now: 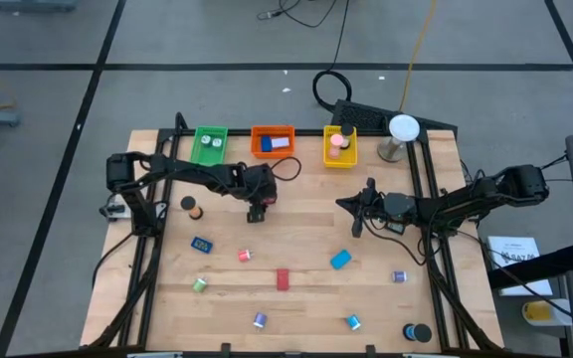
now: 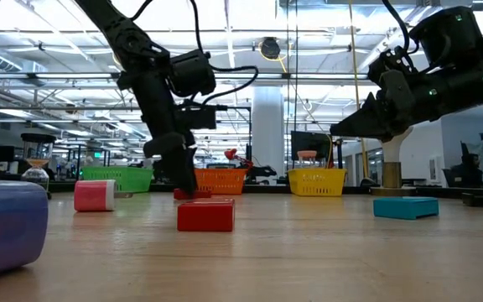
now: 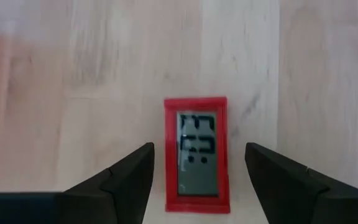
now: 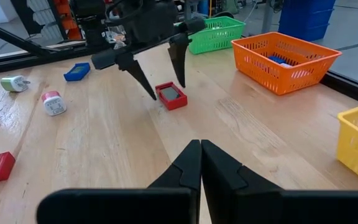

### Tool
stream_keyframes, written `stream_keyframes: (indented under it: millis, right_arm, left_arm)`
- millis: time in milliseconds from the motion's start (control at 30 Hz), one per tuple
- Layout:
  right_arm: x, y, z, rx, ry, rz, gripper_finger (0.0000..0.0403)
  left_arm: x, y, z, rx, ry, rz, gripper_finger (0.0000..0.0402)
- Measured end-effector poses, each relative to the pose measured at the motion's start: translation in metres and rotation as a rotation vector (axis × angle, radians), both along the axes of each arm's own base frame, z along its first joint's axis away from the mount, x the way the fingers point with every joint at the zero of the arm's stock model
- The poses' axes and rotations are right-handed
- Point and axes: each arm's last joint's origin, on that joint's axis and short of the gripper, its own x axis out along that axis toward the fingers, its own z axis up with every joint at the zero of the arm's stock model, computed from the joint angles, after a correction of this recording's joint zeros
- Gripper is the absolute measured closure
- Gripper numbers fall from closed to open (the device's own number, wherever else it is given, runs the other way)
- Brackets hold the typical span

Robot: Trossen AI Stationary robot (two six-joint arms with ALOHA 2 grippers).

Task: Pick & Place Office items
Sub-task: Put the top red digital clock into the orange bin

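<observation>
A small red clock with a grey display (image 3: pixel 196 155) lies flat on the wooden table, near its middle. My left gripper (image 3: pixel 199 149) is open and points down over it, one finger on each side with a gap to both. The right wrist view shows the same: the clock (image 4: pixel 171 95) lies between the spread fingers of the left gripper (image 4: pixel 169 90). In the high view the left gripper (image 1: pixel 257 211) is below the orange tray. My right gripper (image 1: pixel 347 204) is shut, holds nothing and hovers right of centre; its own view shows the right gripper (image 4: pixel 200 152).
Green tray (image 1: pixel 210 145), orange tray (image 1: pixel 273 141) and yellow tray (image 1: pixel 339 147) line the far edge, next to a white ball on a stand (image 1: pixel 402 134). Small pieces lie scattered nearer: a blue one (image 1: pixel 202 244), pink one (image 1: pixel 245 256), red block (image 1: pixel 283 279), blue block (image 1: pixel 341 260), several more.
</observation>
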Motion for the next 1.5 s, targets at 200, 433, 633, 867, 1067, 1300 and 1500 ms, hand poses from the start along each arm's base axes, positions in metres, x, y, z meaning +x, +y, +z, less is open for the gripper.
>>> stream_keyframes:
  millis: [200, 433, 633, 867, 1067, 1300, 1500]
  right_arm:
    - [0.0, 0.0, 0.0, 0.0, 0.0, 0.0, 0.0399]
    - [0.0, 0.0, 0.0, 0.0, 0.0, 0.0, 0.0399]
    - [0.0, 0.0, 0.0, 0.0, 0.0, 0.0, 0.0399]
    - [0.0, 0.0, 0.0, 0.0, 0.0, 0.0, 0.0399]
    - [0.0, 0.0, 0.0, 0.0, 0.0, 0.0, 0.0399]
    - [0.0, 0.0, 0.0, 0.0, 0.0, 0.0, 0.0399]
    - [0.0, 0.0, 0.0001, 0.001, -0.001, 0.001, 0.0399]
  left_arm:
    - [0.0006, -0.0005, 0.0001, 0.001, -0.004, -0.031, 0.0148]
    - [0.0015, -0.0004, 0.0006, 0.026, -0.009, -0.025, 0.0149]
    - [0.0015, -0.001, 0.0006, 0.048, -0.001, -0.014, 0.0149]
    - [-0.0023, -0.0063, -0.0047, 0.013, 0.021, -0.03, 0.0149]
    - [-0.0045, -0.0055, -0.0069, 0.002, 0.027, -0.005, 0.0149]
    - [-0.0046, -0.0052, -0.0079, 0.01, 0.034, 0.0, 0.0155]
    - [-0.0044, -0.0059, -0.0091, 0.008, 0.039, -0.009, 0.022]
